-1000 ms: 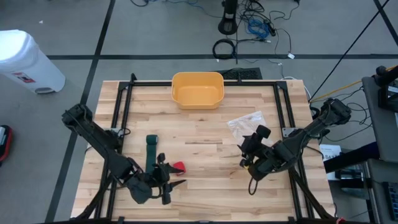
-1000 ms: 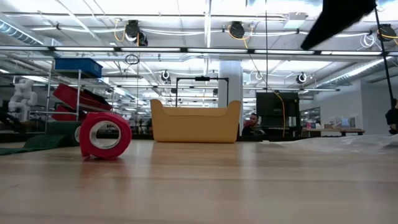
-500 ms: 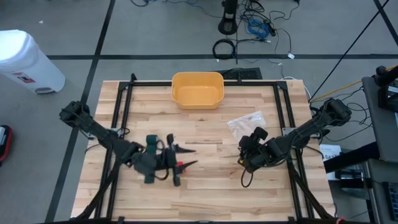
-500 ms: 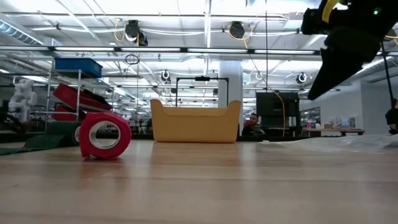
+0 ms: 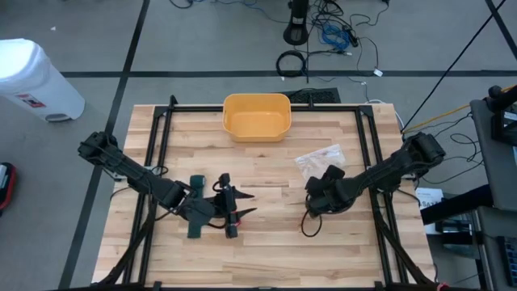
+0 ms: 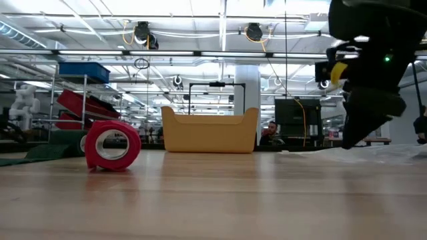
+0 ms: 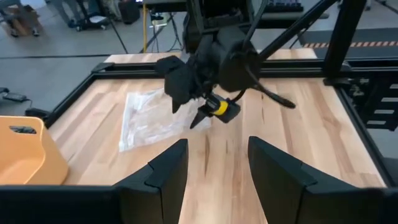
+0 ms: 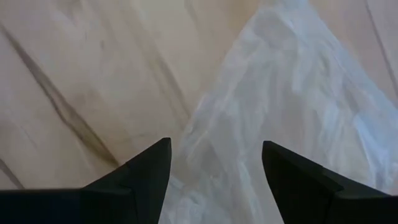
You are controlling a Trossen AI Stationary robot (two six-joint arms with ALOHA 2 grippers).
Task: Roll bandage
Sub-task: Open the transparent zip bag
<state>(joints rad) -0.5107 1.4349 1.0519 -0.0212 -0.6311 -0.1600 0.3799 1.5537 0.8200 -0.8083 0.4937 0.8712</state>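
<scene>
I see the red bandage roll (image 6: 112,144) standing on edge on the wood table (image 5: 275,234), right under my left gripper (image 5: 240,208), whose fingers are spread and hold nothing. A green strip (image 5: 196,204) lies just behind that gripper. My right gripper (image 8: 214,168) is partly open over the clear plastic bag (image 8: 280,112), empty. Yellow bin (image 5: 256,116) sits well beyond both.
</scene>
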